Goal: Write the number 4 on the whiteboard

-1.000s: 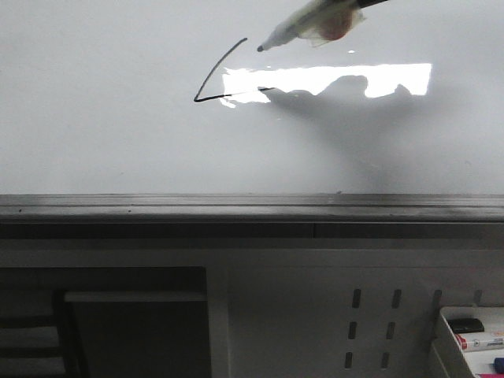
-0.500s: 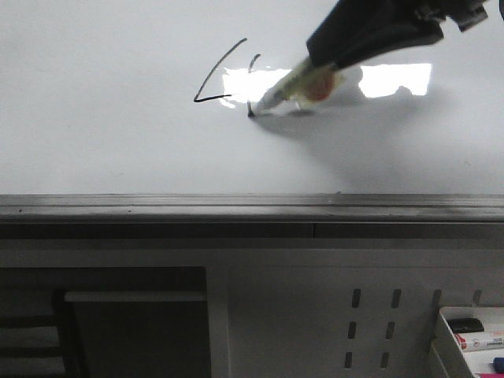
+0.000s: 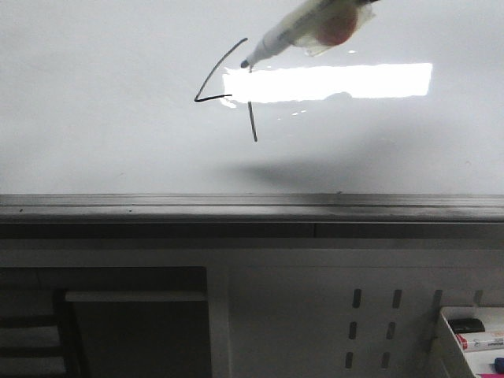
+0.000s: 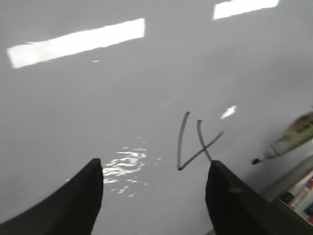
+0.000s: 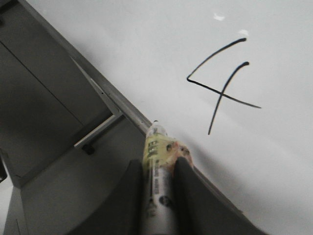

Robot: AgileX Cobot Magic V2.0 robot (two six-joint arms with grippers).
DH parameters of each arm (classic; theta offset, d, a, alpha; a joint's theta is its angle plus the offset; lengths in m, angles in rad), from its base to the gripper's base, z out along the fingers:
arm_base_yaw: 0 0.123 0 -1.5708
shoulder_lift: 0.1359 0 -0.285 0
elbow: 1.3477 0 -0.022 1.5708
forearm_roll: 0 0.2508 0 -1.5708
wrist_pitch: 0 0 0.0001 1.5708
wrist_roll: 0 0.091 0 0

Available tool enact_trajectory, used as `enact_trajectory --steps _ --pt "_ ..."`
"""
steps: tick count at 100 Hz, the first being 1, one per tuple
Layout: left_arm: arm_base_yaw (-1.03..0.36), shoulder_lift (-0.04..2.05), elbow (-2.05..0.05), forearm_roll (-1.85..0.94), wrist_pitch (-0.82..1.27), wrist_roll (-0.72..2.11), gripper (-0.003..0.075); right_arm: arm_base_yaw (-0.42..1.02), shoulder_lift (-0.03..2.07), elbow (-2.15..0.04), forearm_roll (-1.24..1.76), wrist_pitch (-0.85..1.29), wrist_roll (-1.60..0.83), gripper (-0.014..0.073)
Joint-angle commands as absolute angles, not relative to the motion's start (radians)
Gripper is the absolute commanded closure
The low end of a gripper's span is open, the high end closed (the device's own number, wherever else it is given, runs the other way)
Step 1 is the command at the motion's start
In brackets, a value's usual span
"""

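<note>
Black ink on glossy white: the number 4 (image 3: 228, 87) sits left of centre on the whiteboard (image 3: 94, 134), a slanted stroke, a short bar across it and a separate upright that crosses the bar and ends below it. Just right of the figure's top, the marker (image 3: 295, 31) hangs in the air with its tip pointing at the head of the upright stroke; its shadow lies well below it on the board, so the tip looks to be off the surface. The right gripper (image 5: 159, 183) pinches the marker's barrel between both fingers. The left gripper (image 4: 154, 193) hovers over the board with its fingers spread and nothing between them.

All three strokes appear to be drawn, so the step in hand is probably lifting clear. Doing it well means pulling the tip straight away from the board, not dragging sideways through fresh ink, and keeping the pinch firm so the marker does not swing back onto the figure.

The board is smooth and shiny, throwing back a bright rectangular light reflection (image 3: 339, 81) that covers part of the bar. Along its near side runs a grey metal rail (image 3: 252, 209). Below that is a perforated panel (image 3: 370, 323), and at far right a tray (image 3: 453, 346) holding spare markers.
</note>
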State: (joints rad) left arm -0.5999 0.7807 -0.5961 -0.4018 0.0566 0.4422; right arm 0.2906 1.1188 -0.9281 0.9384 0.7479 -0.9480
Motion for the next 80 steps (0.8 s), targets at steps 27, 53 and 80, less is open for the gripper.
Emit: enact_trajectory --steps 27,53,80 --pt "-0.958 1.003 -0.672 -0.256 -0.182 0.436 0.03 0.287 1.095 -1.02 0.992 0.871 -0.945 0.0646" --pt "-0.967 1.132 -0.745 -0.251 -0.182 0.436 0.03 0.287 1.095 -1.02 0.99 0.916 -0.945 0.0646" --pt "-0.967 1.175 -0.756 -0.249 -0.187 0.436 0.03 0.287 1.095 -1.02 0.99 0.916 -0.945 0.0646"
